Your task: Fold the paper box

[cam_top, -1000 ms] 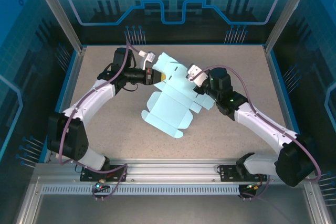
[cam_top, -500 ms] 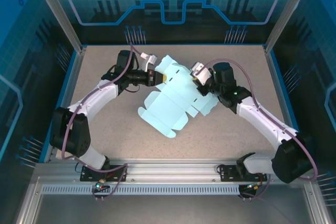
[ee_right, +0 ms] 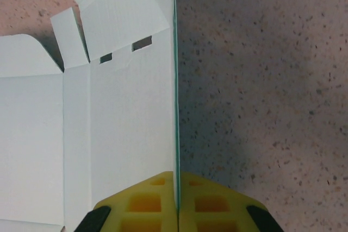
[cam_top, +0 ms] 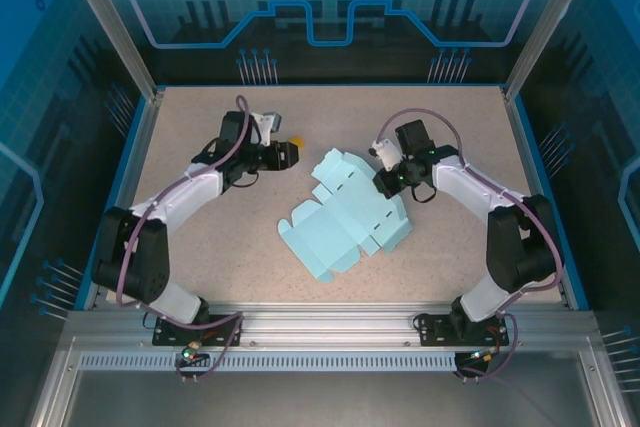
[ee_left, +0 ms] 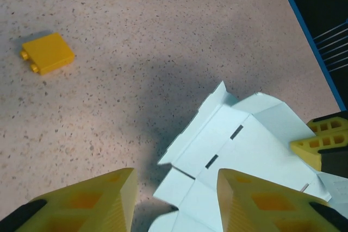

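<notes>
The light blue paper box (cam_top: 345, 217) lies mid-frame in the overhead view, its right panel pinched by the right gripper (ee_right: 175, 180), while the left gripper (ee_left: 175, 180) hangs spread at centre left, apart from it.

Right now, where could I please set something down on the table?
Bare: the near strip between the paper box and the rail, and the table's far right corner. Crowded: the middle, with the right gripper pinching the box, the open left gripper and a yellow brick.
</notes>
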Robot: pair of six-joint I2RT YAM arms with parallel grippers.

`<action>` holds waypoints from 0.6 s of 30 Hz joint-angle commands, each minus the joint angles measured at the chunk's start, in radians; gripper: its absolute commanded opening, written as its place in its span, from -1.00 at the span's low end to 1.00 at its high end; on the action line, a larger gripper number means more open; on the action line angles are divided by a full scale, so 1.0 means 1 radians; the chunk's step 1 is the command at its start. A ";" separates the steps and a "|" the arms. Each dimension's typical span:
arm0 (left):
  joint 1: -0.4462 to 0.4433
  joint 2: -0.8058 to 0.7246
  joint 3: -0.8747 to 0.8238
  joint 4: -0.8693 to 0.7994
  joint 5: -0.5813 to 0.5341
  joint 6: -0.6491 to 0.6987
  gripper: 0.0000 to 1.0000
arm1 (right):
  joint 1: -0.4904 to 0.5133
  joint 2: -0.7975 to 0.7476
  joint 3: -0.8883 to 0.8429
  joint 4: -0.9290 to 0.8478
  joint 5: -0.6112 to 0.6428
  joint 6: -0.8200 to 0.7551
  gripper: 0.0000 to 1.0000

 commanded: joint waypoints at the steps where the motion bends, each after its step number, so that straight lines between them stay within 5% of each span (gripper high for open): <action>1: -0.058 -0.082 -0.067 0.090 -0.052 -0.056 -0.09 | -0.012 0.015 0.061 -0.079 0.061 0.046 -1.00; 10: -0.296 -0.015 -0.242 0.311 -0.082 -0.123 -0.09 | -0.027 0.033 0.062 -0.081 0.128 0.064 -1.00; 18: -0.428 0.185 -0.198 0.482 -0.096 -0.099 -0.18 | -0.032 0.048 0.070 -0.076 0.130 0.067 -1.00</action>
